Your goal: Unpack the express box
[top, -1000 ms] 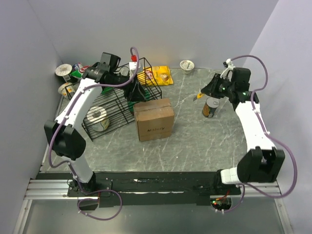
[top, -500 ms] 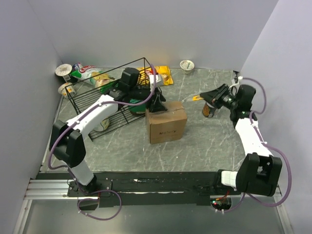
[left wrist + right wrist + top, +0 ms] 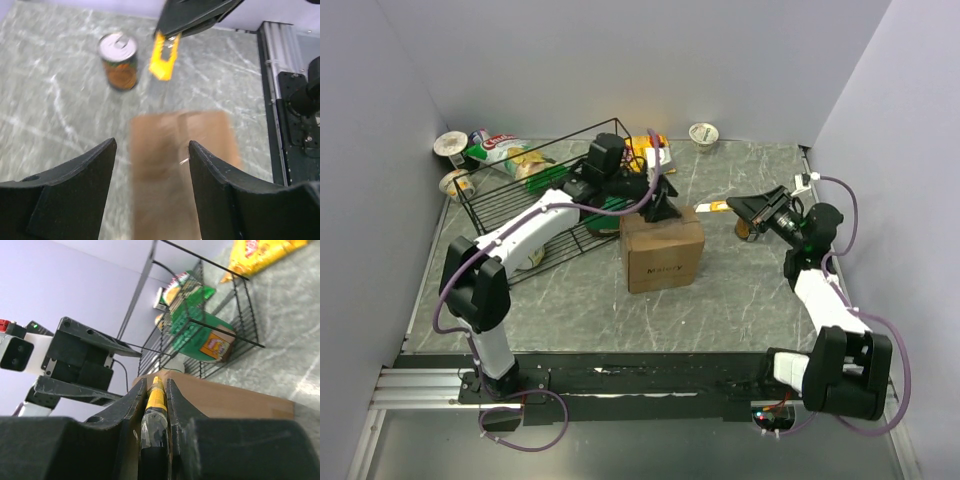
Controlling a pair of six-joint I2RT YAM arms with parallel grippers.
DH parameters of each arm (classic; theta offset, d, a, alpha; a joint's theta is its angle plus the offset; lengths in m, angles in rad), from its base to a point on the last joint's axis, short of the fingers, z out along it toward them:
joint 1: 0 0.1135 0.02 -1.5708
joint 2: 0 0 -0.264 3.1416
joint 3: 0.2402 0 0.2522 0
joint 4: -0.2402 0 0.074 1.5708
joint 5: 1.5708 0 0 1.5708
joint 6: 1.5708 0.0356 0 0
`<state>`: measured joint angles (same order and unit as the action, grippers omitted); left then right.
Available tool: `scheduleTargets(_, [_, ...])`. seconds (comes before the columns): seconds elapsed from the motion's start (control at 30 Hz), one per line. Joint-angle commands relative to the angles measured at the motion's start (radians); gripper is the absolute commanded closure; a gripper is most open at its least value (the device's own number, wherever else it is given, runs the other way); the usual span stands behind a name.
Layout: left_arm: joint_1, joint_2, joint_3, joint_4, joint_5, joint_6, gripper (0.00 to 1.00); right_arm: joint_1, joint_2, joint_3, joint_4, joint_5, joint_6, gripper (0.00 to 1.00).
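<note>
Over express box: left hand apart | right hand clamps yellow cutter | left wrist: can

Grey-green marbled table; plain lilac walls at its far, left & right sides. Alu rail w/ black plate along its near edge.

express box blurred in left wrist view, bottom cut off. its printed word readable from above. can right of box half hidden by right end effector.
</note>
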<state>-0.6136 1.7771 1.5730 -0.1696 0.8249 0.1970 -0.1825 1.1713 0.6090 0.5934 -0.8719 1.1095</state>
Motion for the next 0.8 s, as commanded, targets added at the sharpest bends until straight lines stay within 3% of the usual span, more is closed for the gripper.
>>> scheduleTargets(0.0, [-0.066,-0.021,0.015,0.084,-0.009,-0.005,0.34,-0.026,-0.065,-0.023,0.056,0.037,0.016,1.0])
scheduleTargets(0.13, [-0.083,-0.016,-0.065,0.146,-0.01,-0.062,0.35,-0.04,-0.088,-0.026,0.013,0.025,0.001,1.0])
scheduleTargets(0.37, [-0.098,-0.021,-0.165,0.232,-0.082,-0.031,0.37,-0.037,-0.114,-0.06,-0.055,0.045,-0.037,1.0])
scheduleTargets(0.77, [-0.11,-0.031,-0.237,0.291,-0.124,-0.028,0.39,-0.032,-0.056,-0.035,-0.03,0.082,0.012,1.0])
